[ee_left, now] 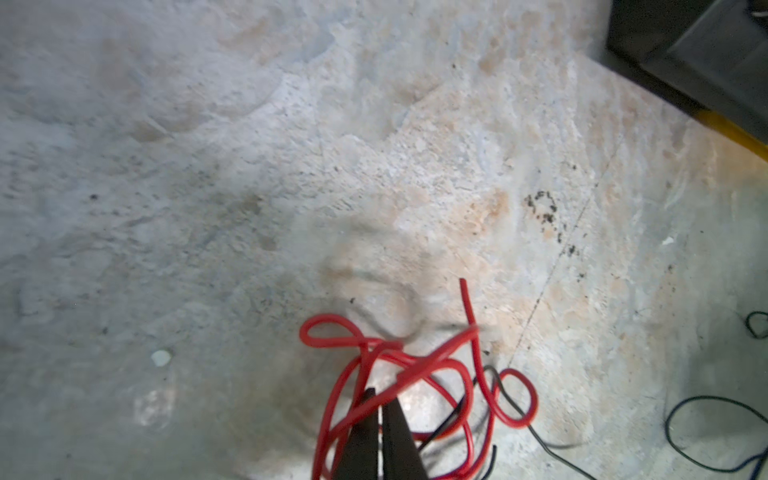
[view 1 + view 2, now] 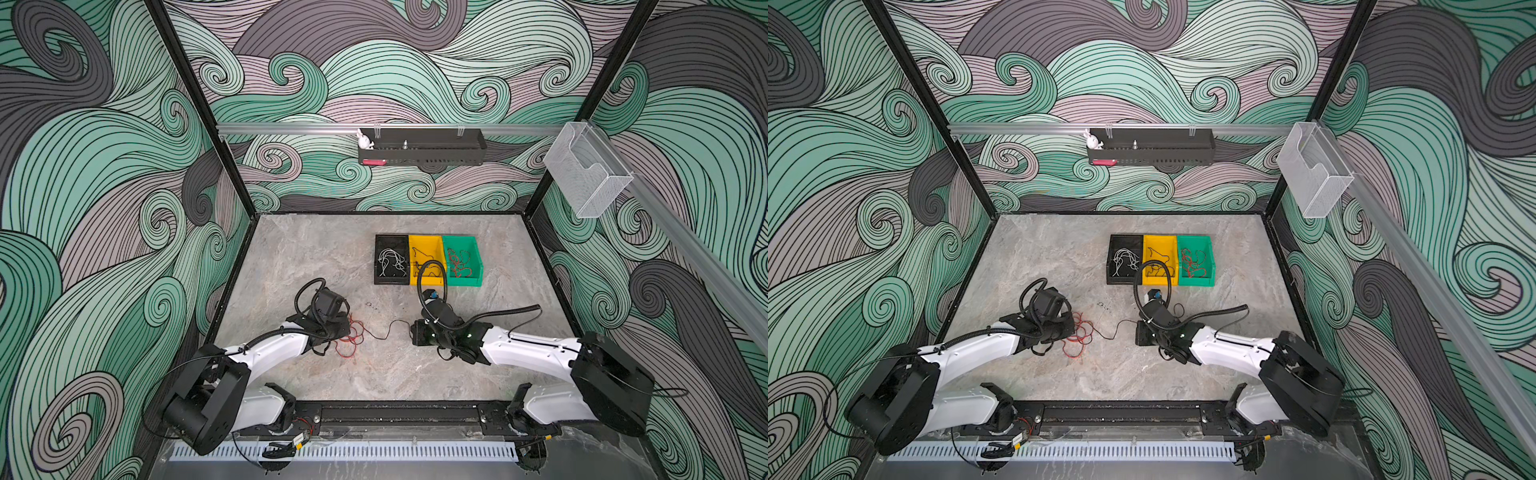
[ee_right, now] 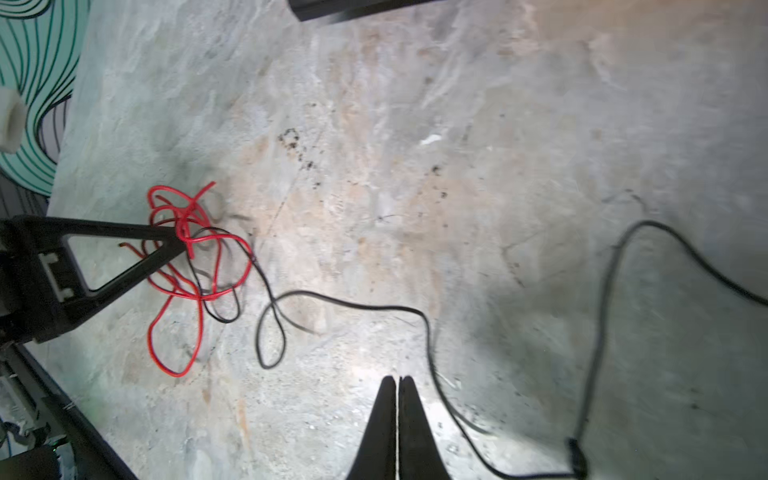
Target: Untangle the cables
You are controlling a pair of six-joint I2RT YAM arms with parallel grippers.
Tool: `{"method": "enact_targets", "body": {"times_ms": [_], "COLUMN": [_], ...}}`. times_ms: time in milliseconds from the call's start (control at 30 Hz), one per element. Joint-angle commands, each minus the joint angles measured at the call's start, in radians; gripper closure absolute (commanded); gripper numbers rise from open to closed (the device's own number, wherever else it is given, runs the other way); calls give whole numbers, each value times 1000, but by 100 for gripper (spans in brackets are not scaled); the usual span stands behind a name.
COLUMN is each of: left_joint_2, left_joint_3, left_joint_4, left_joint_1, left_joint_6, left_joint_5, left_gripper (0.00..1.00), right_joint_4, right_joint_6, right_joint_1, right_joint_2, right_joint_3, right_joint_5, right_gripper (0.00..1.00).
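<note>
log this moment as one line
left claw: shut on red cable | right claw: shut, empty | black cable: lying on table between claws

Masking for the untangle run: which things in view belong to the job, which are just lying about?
Job:
tangled thin red cables, pinched in the shut left gripper; thin black cable; shut, empty right gripper; black plastic bin, yellow plastic bin, green plastic bin, each holding cables.
Lying about:
white rabbit figurine; black perforated metal shelf; white metal mesh wall holder.
</note>
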Motion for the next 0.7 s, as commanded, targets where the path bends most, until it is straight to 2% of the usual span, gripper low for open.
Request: {"method": "enact_targets", "body": {"times_ms": [0, 100, 200, 333, 533, 667], "left_joint_2": [-18, -39, -87, -171, -297, -354], "left_joint_3": [-12, -12, -8, 4, -13, -58], "left_joint_4": [-35, -41, -41, -85, -186, -198], "left_joint_1": [23, 28, 28, 28, 28, 39], "left_joint_6": [5, -3, -7, -13, -25, -29], "left_joint_5": [-36, -22, 21, 30, -93, -149], "left_gripper": [91, 89, 83, 68, 44, 34], "right_joint_4": [-52, -56, -17, 56, 165, 205], "right_joint_6": [-26, -46, -49, -24, 5, 7], "right_joint_1": [-44, -52, -36, 56, 142, 155], "right_joint_2": [-65, -98, -77, -26, 97, 171], "right_joint_3": [-26, -22, -1, 35, 95, 141], "right_joint_5": [27, 1, -94, -104, -109, -127], "right_gripper": [94, 92, 87, 70, 45, 40]}}
